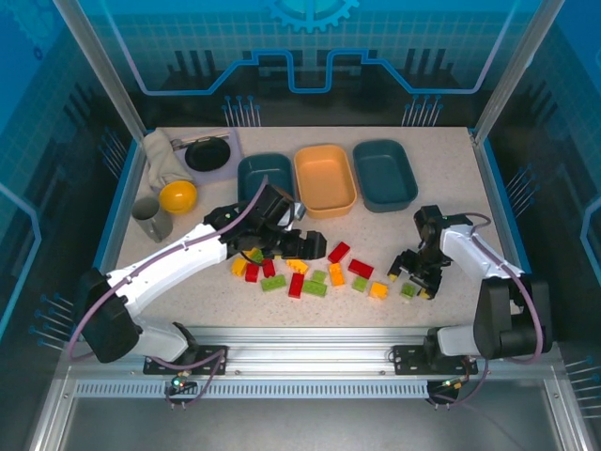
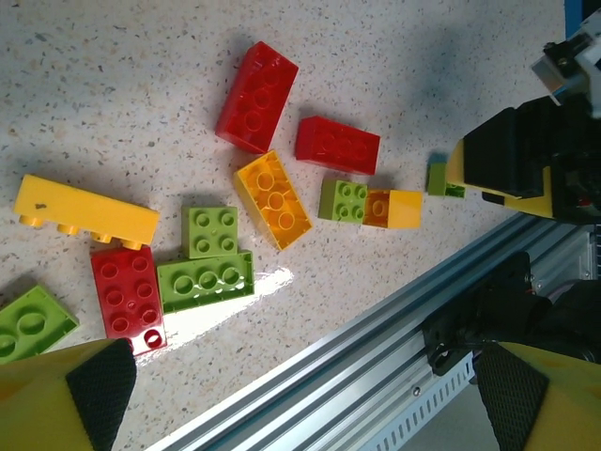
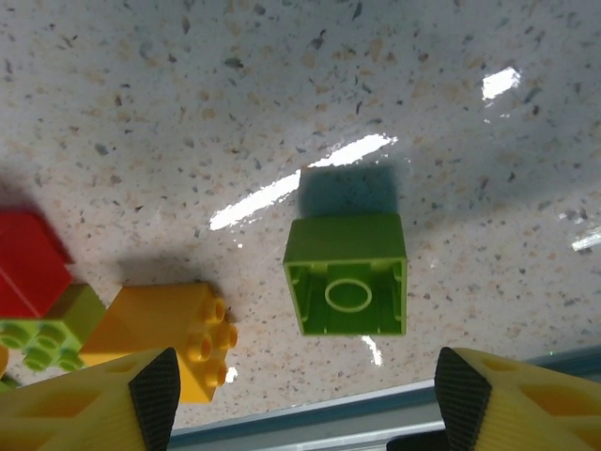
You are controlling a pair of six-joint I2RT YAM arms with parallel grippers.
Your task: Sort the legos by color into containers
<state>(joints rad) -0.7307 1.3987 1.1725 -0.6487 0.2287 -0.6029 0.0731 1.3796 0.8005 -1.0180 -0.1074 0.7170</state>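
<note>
Red, yellow and green legos (image 1: 305,272) lie scattered on the table in front of three empty trays: a teal one (image 1: 266,180), an orange one (image 1: 324,178) and a second teal one (image 1: 385,176). My left gripper (image 1: 308,247) hovers open over the left part of the pile; its wrist view shows a red brick (image 2: 256,96), a yellow brick (image 2: 273,198) and a green brick (image 2: 208,230) beyond the empty fingers (image 2: 99,390). My right gripper (image 3: 308,395) is open just above a green brick (image 3: 347,274) lying upside down, with a yellow brick (image 3: 164,334) beside its left finger.
At the back left are a round black dish (image 1: 207,153), a rolled cloth (image 1: 161,155), a yellow bowl (image 1: 177,195) and a grey cup (image 1: 153,218). An aluminium rail (image 1: 310,340) runs along the table's near edge, close to both grippers.
</note>
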